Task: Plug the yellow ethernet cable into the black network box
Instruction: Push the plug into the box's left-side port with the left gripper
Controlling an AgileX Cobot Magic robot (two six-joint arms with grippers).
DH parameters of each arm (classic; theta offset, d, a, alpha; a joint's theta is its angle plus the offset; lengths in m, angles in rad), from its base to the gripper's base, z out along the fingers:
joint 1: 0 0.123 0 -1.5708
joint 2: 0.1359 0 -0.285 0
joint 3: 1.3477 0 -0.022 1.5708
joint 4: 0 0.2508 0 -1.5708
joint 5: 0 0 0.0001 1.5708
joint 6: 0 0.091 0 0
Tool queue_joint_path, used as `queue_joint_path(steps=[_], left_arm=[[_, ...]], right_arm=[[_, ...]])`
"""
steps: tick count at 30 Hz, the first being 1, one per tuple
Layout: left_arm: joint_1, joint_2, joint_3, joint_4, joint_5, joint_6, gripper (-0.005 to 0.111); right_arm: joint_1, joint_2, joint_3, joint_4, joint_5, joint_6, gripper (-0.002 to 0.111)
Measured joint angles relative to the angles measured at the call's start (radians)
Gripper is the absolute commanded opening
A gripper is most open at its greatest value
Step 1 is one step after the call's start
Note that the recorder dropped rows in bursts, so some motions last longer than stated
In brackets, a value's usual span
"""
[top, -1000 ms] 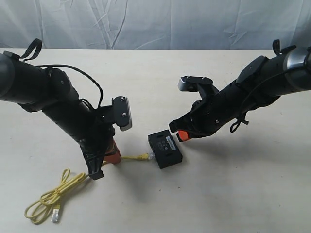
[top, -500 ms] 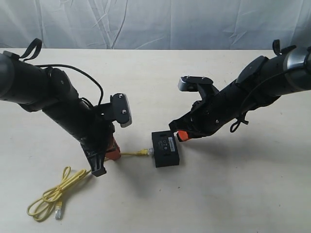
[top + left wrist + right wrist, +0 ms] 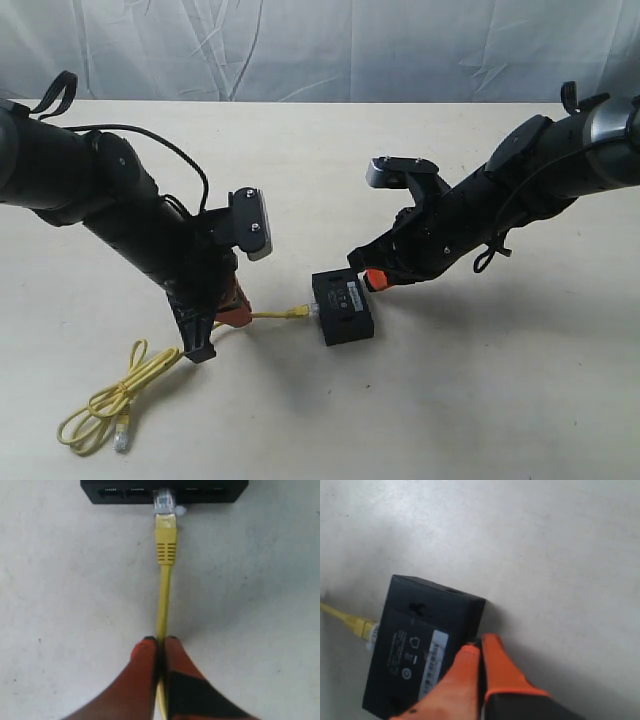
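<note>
yellow ethernet cable point(image 3: 283, 316): pinched in the left tool point(image 3: 159, 642), clamped tight on the cord a short way behind the yellow boot point(image 3: 165, 537), then running straight ahead to the black network box point(image 3: 343, 308). clear plug point(image 3: 164, 501) pressed up against the port face of the box, mostly outside still, so judged not seated; exact socket impossible to tell from the wrist view. remainder of the cord trailing back past the left arm into a loose coil point(image 3: 105, 405) on the counter point(image 3: 480, 400), spare plug point(image 3: 120, 440) at the coil's near edge, well apart from the box.

right tool point(image 3: 479, 647): closed together on nothing, tips set at the rear edge of the box, opposite the plug side; touching or just beside, hard to say. reads as a backstop.

changed within the last second: box swung from skewed to nearly square with the cord, port face now turned toward the plug; plug end drawn into line with it; left arm shifted a little; right arm holding the same pose throughout.

meaning for the task: alignment about done, insertion not. next, probably a short straight push along the cord's line, box braced from behind. risks: thin cord buckling between tool and boot, plug catching on the wall between sockets, box sliding or twisting again on the smooth counter.
</note>
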Motion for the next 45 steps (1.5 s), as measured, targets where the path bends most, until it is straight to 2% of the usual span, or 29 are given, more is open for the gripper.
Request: queue_joint_path(steps=[30,45], left_arm=[[0.0,0.0,0.0,-0.082,-0.01,0.029,0.0],[0.0,0.0,0.006,-0.087,-0.012,0.031,0.0]], right_arm=[[0.0,0.0,0.0,0.018,0.0,0.0,-0.001],[-0.007,0.036,-0.002,0.042,0.077,0.0,-0.001]])
